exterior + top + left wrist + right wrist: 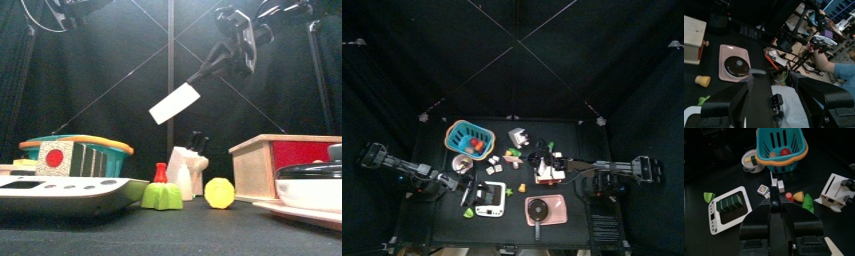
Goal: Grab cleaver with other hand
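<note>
Cleaver (175, 103) hangs in the air above the table, higher than the teal basket (76, 155) and knife block (189, 168). Right gripper (230, 47) clamps its dark handle; blade points down and to the left side, long axis diagonal. Left gripper (769, 82) has jaws spread wide with nothing in them, not visible in the front view. Blade end faces the left arm's side, so I judge the left jaws must come in along that diagonal toward the handle
</note>
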Robot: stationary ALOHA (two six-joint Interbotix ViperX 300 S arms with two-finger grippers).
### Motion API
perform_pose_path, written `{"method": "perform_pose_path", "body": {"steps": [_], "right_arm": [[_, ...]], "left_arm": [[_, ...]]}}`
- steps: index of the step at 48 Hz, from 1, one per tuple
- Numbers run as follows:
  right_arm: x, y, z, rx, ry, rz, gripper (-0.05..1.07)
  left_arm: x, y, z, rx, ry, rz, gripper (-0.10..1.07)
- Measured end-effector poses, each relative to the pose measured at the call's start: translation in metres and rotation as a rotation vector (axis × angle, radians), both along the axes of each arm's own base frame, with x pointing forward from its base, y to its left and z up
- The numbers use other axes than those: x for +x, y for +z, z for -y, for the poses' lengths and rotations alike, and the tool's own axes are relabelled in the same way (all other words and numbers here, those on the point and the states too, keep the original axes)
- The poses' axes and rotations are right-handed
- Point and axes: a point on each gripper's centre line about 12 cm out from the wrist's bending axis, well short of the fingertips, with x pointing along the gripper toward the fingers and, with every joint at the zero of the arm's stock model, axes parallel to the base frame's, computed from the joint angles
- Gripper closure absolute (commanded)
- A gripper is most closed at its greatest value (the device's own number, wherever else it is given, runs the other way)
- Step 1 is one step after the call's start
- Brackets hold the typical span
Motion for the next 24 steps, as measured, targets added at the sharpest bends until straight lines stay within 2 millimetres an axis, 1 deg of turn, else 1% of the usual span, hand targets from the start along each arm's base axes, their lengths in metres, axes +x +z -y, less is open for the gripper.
{"method": "perform_pose_path", "body": {"steps": [6, 9, 15, 20, 24], "right_arm": [[0.0, 0.001, 0.0, 0.0, 0.001, 0.003, 0.63], [0.0, 0.0, 0.0, 0.003, -0.001, 0.002, 0.63], [0.0, 0.0, 0.0, 0.006, -0.001, 0.002, 0.63], [0.0, 0.001, 0.0, 0.006, -0.001, 0.004, 0.63], [0.0, 0.0, 0.0, 0.006, -0.001, 0.002, 0.63]], "left_arm": [[-0.003, 0.005, -0.023, 0.219, 0.124, 0.024, 0.03], [-0.005, 0.008, -0.03, 0.24, 0.167, 0.02, 0.03], [-0.006, 0.009, -0.035, 0.24, 0.194, -0.022, 0.03], [-0.009, 0.008, -0.038, 0.289, 0.221, -0.117, 0.03], [-0.013, 0.009, -0.04, 0.358, 0.245, -0.293, 0.03]]}}
